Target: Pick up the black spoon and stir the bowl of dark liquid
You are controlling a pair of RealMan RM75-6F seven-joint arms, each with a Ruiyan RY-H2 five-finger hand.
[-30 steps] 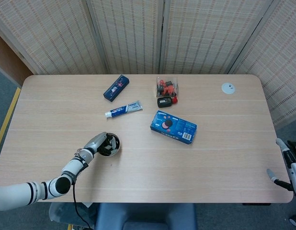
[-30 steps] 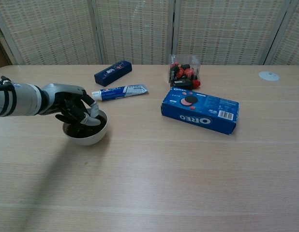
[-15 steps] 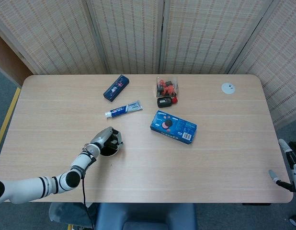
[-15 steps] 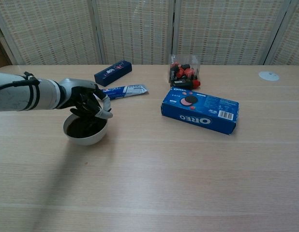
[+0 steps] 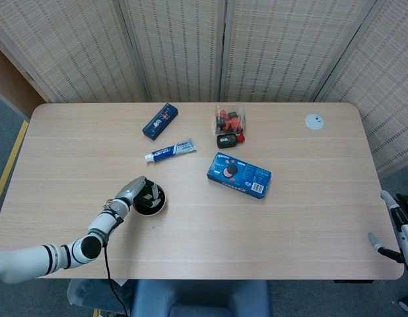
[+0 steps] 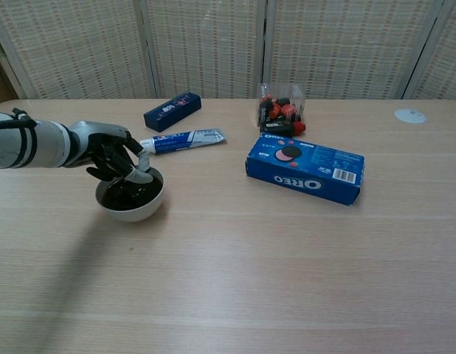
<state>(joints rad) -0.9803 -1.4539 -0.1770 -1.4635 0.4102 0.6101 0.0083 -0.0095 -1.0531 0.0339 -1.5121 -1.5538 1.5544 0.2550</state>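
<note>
A small white bowl (image 6: 143,212) of dark liquid (image 6: 129,195) stands on the table's front left; in the head view the bowl (image 5: 160,206) lies below the toothpaste. My left hand (image 6: 110,151) hangs over the bowl's back left rim with its fingers curled down into it. It grips the black spoon, which is almost lost among the dark fingers and liquid. The head view shows the same left hand (image 5: 135,192) at the bowl's left side. My right hand (image 5: 391,224) sits off the table's right edge with its fingers apart, holding nothing.
A toothpaste tube (image 6: 182,139) lies just behind the bowl, and a dark blue box (image 6: 172,110) lies further back. To the right is a blue Oreo box (image 6: 305,168), with a clear packet of red and black items (image 6: 281,112) behind it. A white disc (image 6: 409,115) sits far right.
Over the last second my left hand swung from the bowl's left side to its back right rim and is now back at the left. The bowl and my right hand stayed put.
</note>
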